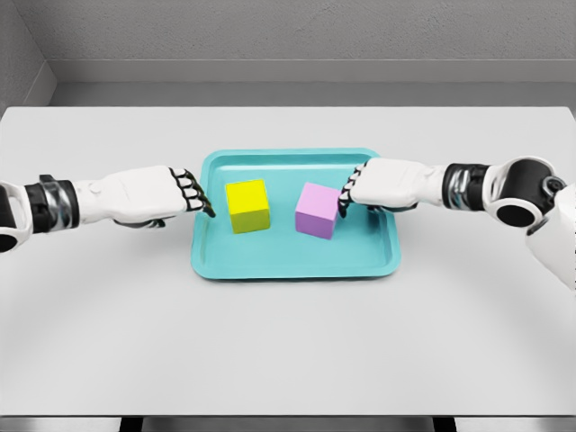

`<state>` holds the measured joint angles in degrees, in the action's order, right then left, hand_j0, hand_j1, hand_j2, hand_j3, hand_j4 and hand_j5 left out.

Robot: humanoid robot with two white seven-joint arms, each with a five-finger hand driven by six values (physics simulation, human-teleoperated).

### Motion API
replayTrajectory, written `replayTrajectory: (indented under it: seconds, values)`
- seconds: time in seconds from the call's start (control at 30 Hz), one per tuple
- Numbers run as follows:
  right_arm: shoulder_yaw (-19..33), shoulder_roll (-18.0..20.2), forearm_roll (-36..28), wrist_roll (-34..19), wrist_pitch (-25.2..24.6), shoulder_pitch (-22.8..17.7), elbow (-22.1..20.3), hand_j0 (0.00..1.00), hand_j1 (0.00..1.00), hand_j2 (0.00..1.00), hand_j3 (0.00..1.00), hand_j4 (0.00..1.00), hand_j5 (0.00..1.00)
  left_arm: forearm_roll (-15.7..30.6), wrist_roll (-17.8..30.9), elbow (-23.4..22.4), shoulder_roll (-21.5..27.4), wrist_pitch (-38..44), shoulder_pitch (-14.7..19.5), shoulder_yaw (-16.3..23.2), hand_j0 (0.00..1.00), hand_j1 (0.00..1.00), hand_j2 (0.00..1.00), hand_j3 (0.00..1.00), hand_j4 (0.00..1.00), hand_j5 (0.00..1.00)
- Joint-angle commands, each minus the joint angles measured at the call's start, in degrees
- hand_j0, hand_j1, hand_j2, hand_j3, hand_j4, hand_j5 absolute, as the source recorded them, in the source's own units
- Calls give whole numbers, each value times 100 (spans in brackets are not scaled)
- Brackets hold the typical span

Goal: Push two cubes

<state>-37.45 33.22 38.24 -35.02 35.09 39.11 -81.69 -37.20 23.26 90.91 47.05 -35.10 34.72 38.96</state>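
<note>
A pale grey counter (288, 342) carries a turquoise tray (292, 263) at its middle. The left hand (148, 195) reaches in over the tray's left rim, fingers (193, 191) curled downward and grasping nothing, just short of the yellow cube (247, 205). The right hand (391, 183) comes over the right rim, its fingers (346, 193) likewise curled and empty, tips touching the pink cube (317, 211). Both cubes sit inside the tray, near each other but apart.
</note>
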Motion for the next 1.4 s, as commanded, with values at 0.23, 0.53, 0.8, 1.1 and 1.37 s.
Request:
replayTrajectory:
  seconds: [0.23, 0.53, 0.8, 1.1, 1.37]
  values:
    - [1, -202, 105, 2, -9, 79, 250, 61, 61, 61, 61, 61, 61, 11, 83, -56, -108, 10, 0, 68, 80, 80, 80, 80, 80, 80]
    - [1, -325, 140, 2, -9, 158, 391, 61, 61, 61, 61, 61, 61, -68, 127, -126, -249, 10, 70, 103, 80, 80, 80, 80, 80, 80]
    - [1, -308, 140, 2, -9, 220, 400, 62, 62, 62, 62, 62, 62, -139, 223, -135, -477, 10, 106, 112, 80, 80, 80, 80, 80, 80]
    - [1, -272, 140, 2, -9, 211, 400, 62, 62, 62, 62, 62, 62, -200, 355, -144, -644, 10, 158, 147, 80, 80, 80, 80, 80, 80]
    - [1, -272, 140, 2, -9, 193, 391, 62, 62, 62, 62, 62, 62, -200, 381, -276, -697, 10, 194, 147, 81, 81, 81, 81, 81, 81]
